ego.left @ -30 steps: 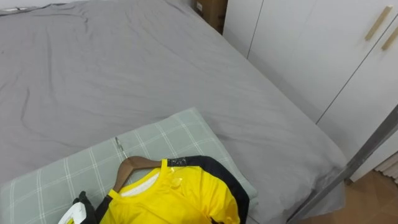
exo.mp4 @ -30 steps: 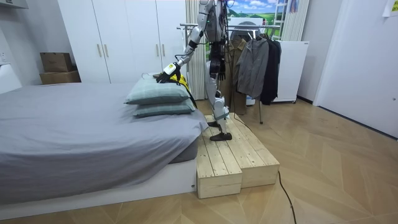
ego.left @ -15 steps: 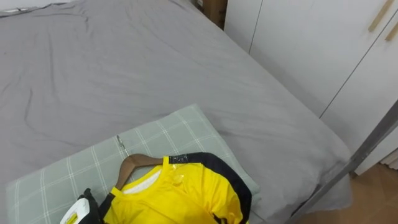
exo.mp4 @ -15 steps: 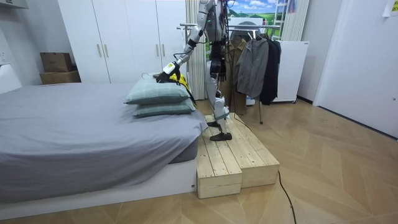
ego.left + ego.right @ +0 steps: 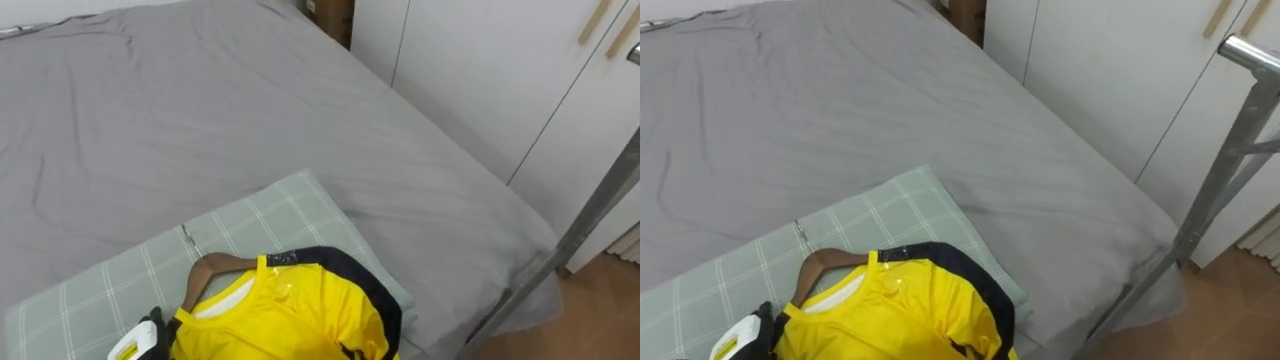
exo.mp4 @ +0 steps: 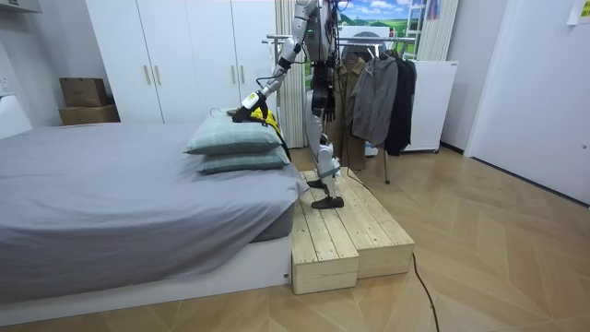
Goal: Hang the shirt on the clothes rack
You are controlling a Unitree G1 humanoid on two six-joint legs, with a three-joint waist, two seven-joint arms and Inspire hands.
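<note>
Yellow shirt (image 5: 290, 318) on wooden hanger (image 5: 213, 265) lies on pillow (image 5: 95, 290), hook pointing far-left. Left robot hand (image 5: 145, 338) is at the shirt's near-left shoulder, grip cannot tell. Rack rail (image 5: 600, 215) stands right.

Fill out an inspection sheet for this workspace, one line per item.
Surface: grey bed, sheet lightly wrinkled, with a green checked pillow on top of another pillow at its end.
Job's things: yellow shirt on a wooden hanger, lying on the top pillow, not yet hung.
Clutter: cardboard boxes beside the bed.
Hands: left hand at the shirt's shoulder.
Cables: nothing seen apart from the robot's own.
Surroundings: white wardrobe; clothes rack holding dark jackets; the robot stands on a wooden platform by the bed.
</note>
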